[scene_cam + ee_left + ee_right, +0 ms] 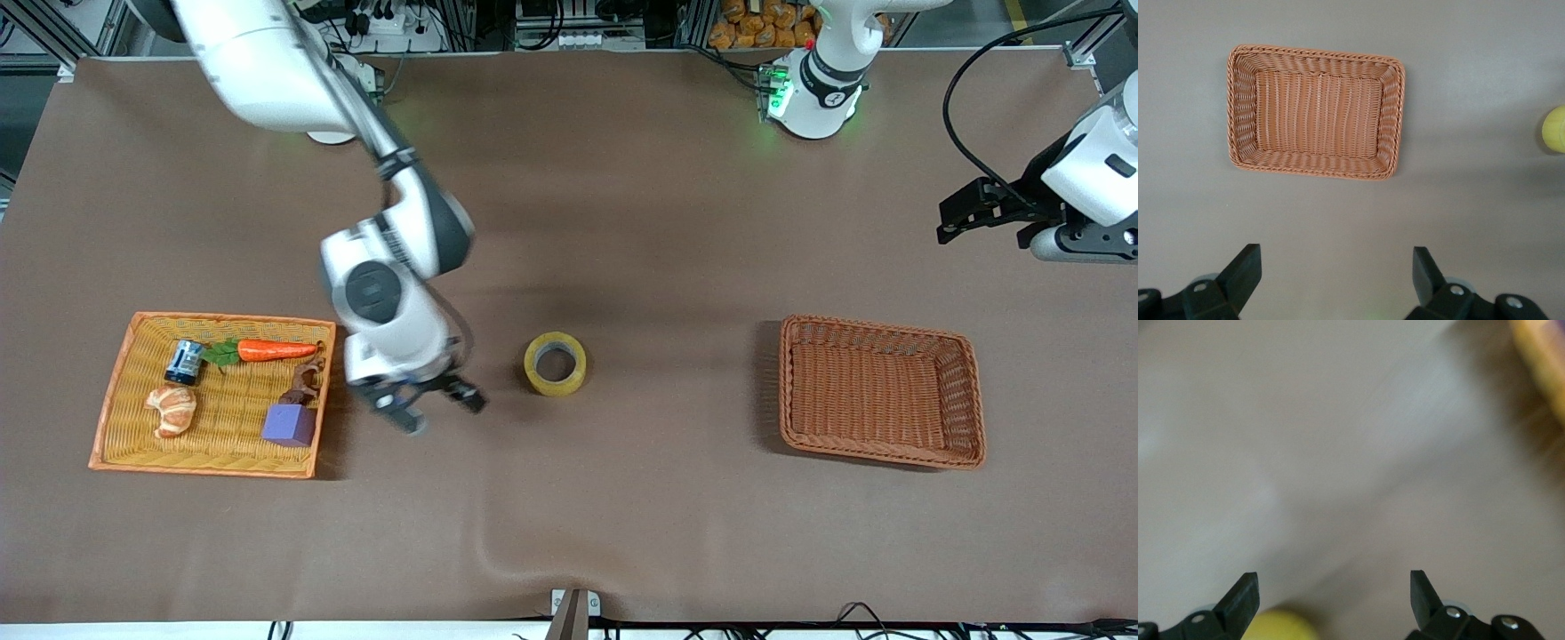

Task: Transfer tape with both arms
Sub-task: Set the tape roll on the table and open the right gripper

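The tape [555, 363], a yellowish ring with a grey core, lies flat on the brown table between the two baskets. My right gripper [444, 413] is open and empty, low over the table between the yellow tray and the tape. In the right wrist view its fingers [1245, 593] are spread, with the tape [1278, 628] as a yellow blur at the frame's edge. My left gripper [949, 218] is open and empty, high over the table at the left arm's end. The left wrist view shows its spread gripper [1335, 273] and the tape [1555, 129] at the frame's edge.
An empty brown wicker basket [969, 391], also in the left wrist view [1245, 107], sits toward the left arm's end. A yellow wicker tray [120, 400] toward the right arm's end holds a carrot [276, 349], purple cube [289, 425], croissant [172, 409] and small can [184, 362].
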You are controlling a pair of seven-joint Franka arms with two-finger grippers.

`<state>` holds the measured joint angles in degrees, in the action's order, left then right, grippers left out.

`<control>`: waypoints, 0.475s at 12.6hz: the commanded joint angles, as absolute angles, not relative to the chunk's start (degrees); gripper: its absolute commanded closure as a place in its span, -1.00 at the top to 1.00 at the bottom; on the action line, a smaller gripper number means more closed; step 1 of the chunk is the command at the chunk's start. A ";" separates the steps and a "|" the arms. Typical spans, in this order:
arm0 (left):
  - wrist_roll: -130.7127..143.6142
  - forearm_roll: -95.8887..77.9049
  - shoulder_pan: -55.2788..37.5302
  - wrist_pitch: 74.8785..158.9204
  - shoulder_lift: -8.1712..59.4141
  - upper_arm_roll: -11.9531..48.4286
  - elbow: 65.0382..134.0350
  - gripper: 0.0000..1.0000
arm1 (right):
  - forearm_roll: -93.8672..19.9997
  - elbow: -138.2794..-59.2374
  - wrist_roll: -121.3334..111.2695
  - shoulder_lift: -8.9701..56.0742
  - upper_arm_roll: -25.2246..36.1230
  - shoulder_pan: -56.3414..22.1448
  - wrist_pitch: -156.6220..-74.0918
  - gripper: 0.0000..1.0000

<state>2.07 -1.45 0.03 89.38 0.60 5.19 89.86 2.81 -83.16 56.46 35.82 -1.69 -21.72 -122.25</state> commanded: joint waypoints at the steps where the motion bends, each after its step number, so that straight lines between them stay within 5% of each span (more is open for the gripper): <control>1: 2.72 -2.72 -0.09 89.03 0.09 5.45 90.44 1.00 | 3.43 -85.60 41.29 31.48 -2.99 -13.74 -115.78 1.00; 6: 3.08 -2.46 -0.09 88.95 0.00 5.80 90.44 1.00 | 3.25 -87.01 17.97 22.34 -3.08 -2.48 -101.28 1.00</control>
